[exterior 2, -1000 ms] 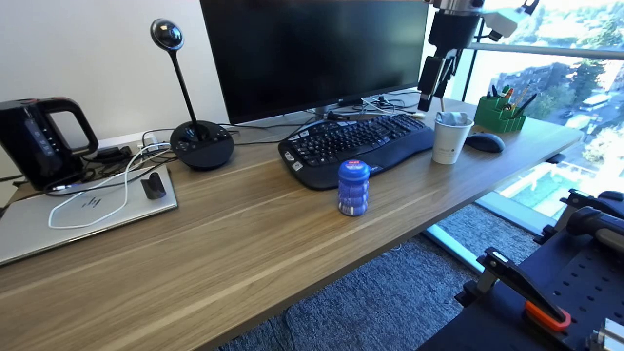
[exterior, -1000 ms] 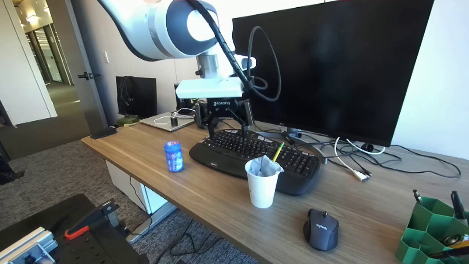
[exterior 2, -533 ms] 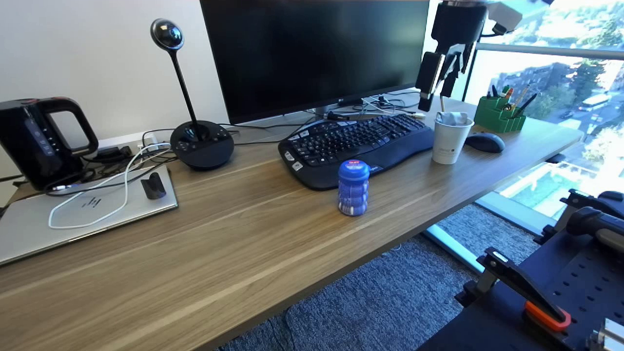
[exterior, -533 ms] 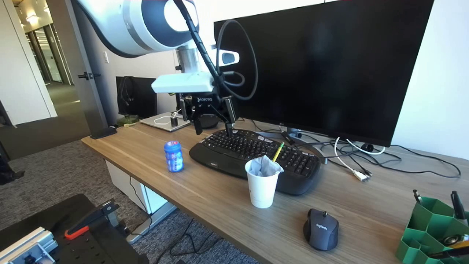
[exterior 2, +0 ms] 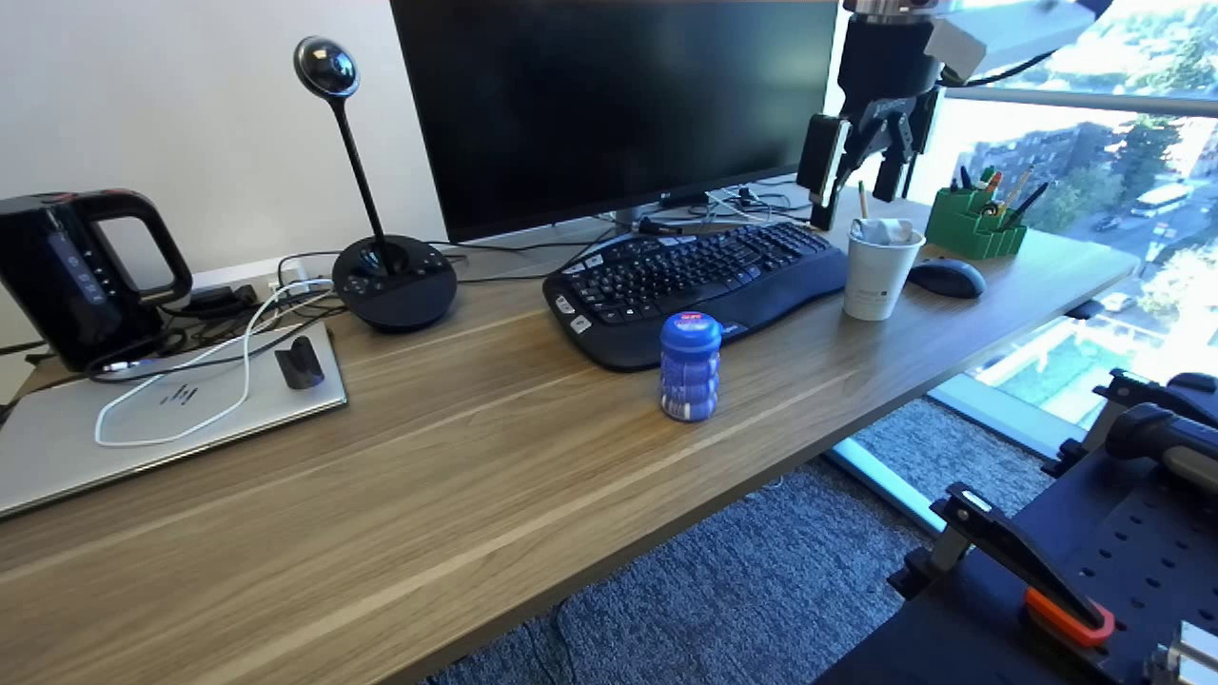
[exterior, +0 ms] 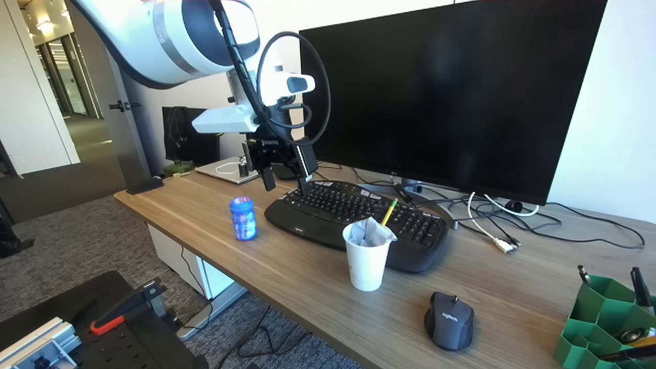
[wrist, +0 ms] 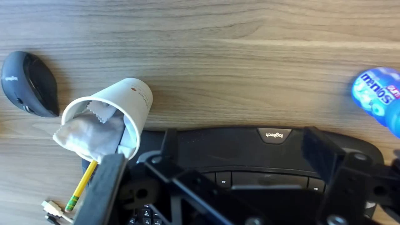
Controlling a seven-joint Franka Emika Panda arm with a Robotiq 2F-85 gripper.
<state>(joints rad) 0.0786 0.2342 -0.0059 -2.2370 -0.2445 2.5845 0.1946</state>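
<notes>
Pale wall (exterior 2: 190,105) backs a wood-grained desk (exterior 2: 381,495), where the black keyboard (exterior: 353,207) lies in front of a large dark monitor (exterior: 446,107). Over the keyboard hangs the gripper (exterior: 287,187), its fingers spread wide with nothing between them. By the keyboard's front edge, near the mouse (wrist: 29,84), a white cup (wrist: 129,100) stands upright, a pencil (wrist: 82,185) slanting up from its rim; a blue bottle (exterior: 243,219) stands upright in front of the keyboard's opposite end, apart from it.

To handle this well, I judge, the gripper should travel level and high enough to spare the keyboard's keys, giving the pencil a wide berth, since the cup looks light and could tip at a nudge. Should the fingers close around cup or bottle, a straight, centred descent seems safest, with only a gentle squeeze on the cup.

How far the fingertips stand above the keyboard is hard to judge. Gripper parts mask much of the keyboard in the wrist view, and the bottle, beyond its end, is cut off there. Crumpled grey packaging (wrist: 92,134) fills the cup's mouth, hiding the pencil's lower end, and I cannot tell whether the cup touches the keyboard
</notes>
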